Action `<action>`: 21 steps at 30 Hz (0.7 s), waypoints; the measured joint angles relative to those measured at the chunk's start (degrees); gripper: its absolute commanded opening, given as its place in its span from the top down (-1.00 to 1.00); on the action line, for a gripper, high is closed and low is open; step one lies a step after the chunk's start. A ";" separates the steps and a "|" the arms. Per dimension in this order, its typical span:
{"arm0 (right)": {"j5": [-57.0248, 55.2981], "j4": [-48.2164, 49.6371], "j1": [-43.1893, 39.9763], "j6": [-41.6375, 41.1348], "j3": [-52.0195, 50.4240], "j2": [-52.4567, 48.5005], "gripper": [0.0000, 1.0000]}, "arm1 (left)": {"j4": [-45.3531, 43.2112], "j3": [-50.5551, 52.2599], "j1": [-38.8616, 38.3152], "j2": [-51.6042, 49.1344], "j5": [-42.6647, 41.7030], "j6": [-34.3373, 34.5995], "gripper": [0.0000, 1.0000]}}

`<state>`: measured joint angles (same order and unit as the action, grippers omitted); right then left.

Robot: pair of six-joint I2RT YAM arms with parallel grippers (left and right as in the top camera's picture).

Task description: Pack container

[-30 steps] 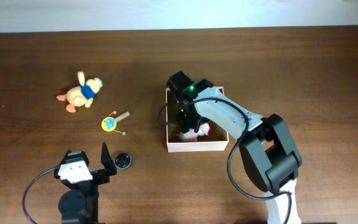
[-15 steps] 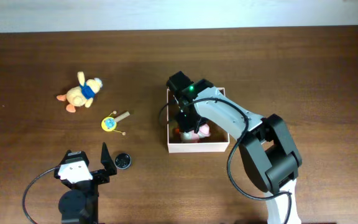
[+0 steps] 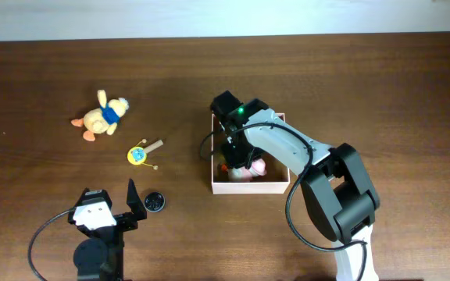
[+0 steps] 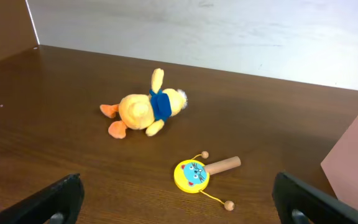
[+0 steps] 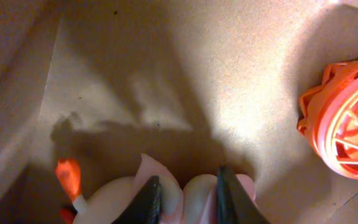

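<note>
container [image 3: 250, 186] | square, shallow, pinkish-white walls, tan inside | open-topped, apparently flat | table [image 3: 381, 86] centre

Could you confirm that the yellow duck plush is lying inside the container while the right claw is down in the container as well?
Not quite. The yellow duck plush lies on the table outside the container, well apart from it, as the overhead view shows. The right claw is indeed down in the container, closed on a pink plush toy.
</note>
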<state>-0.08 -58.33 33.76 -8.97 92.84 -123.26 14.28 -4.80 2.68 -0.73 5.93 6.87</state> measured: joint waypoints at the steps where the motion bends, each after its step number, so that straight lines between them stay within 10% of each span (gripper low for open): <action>1: 0.04 0.00 0.00 -0.07 0.00 0.00 0.33 | 0.00 0.00 0.00 0.00 0.00 0.00 -0.98; 6: 0.31 0.02 0.00 -0.04 0.00 0.00 -0.11 | 0.00 0.00 0.00 0.00 0.00 0.00 -0.98; 21: -0.04 3.26 -1.03 0.20 5.16 -0.02 -0.22 | 0.00 0.00 0.00 0.00 0.02 0.02 -0.98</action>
<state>-0.12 -55.07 32.73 -8.78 98.00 -123.28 14.28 -4.80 2.68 -0.73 5.96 6.90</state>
